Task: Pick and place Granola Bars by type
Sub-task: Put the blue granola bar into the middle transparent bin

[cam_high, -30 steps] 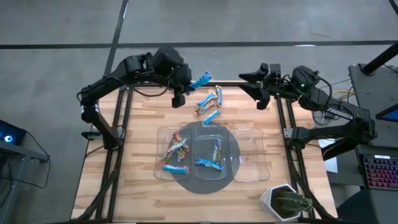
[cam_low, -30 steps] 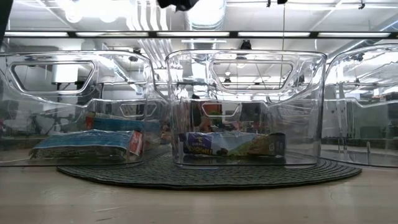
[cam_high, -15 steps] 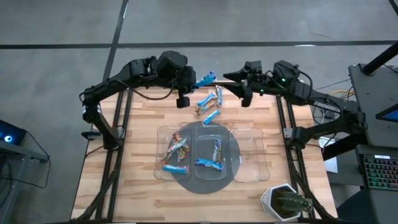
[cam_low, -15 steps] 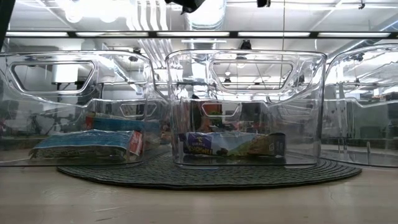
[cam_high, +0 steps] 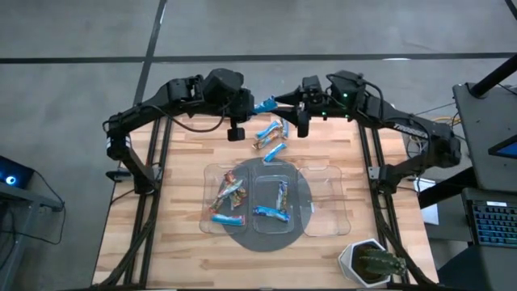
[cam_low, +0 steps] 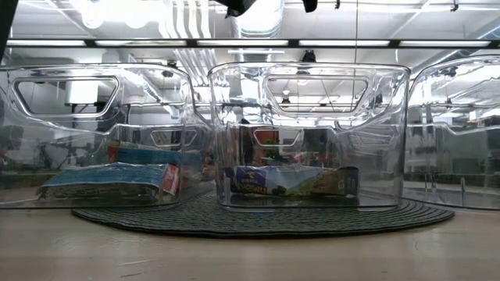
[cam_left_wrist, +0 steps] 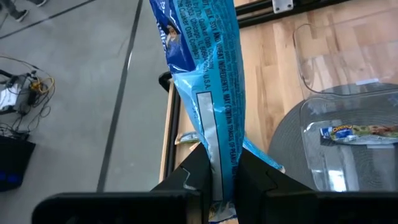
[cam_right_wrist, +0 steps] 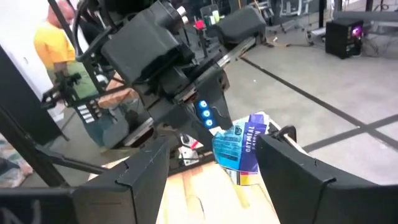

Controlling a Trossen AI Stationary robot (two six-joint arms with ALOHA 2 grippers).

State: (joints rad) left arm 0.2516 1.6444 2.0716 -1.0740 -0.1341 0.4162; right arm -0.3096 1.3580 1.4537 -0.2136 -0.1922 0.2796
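From above, the left gripper (cam_high: 252,106) is pinched on a blue bar (cam_high: 264,103), held up past the far edge of the round mat (cam_high: 303,212); the right gripper (cam_high: 284,99), fingers spread, sits just beside the bar's free end. A few loose bars (cam_high: 273,137) lie between them and the mat.

Low view: both grippers are mostly cut off at the top. The middle tray (cam_low: 308,136) on the mat holds a bar.

Left wrist: the blue bar is clamped between the fingers (cam_left_wrist: 194,171).

Right wrist: the bar sits between its open fingers (cam_right_wrist: 297,171), not touching.
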